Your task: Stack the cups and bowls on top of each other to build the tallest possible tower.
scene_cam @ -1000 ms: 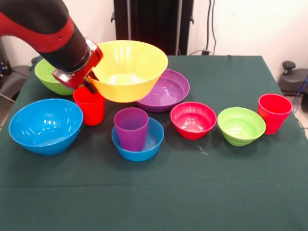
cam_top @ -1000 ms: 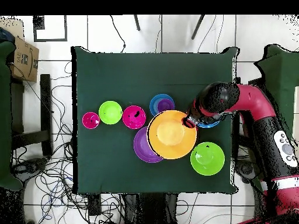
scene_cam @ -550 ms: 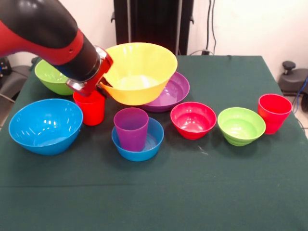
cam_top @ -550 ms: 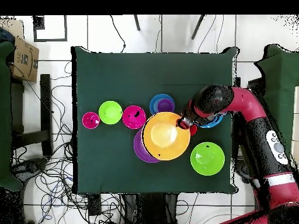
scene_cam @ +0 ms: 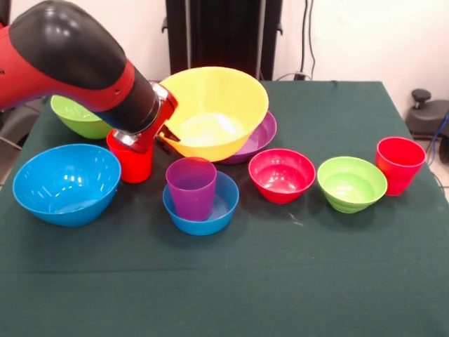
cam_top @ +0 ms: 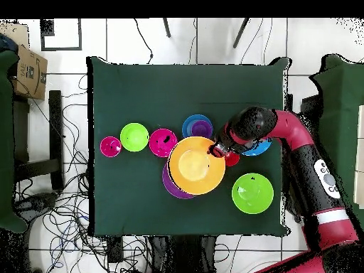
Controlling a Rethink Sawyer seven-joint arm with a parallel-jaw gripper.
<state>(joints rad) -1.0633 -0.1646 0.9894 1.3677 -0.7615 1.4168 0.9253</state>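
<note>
On the green-clothed table [scene_cam: 330, 267], the gripper [scene_cam: 167, 132], clamping the big glossy yellow plastic bowl [scene_cam: 214, 112], has carried it over the purple plastic bowl [scene_cam: 261, 133], ready for nesting.

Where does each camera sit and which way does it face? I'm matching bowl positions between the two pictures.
Front view: sits across the table well above table height, faces the bowls and cups; the red and black arm enters from upper left, gripper at the yellow bowl rim.
Overhead view: sits above, looks straight down; the arm reaches in from lower right.
Both show the yellow bowl over the purple bowl.
</note>
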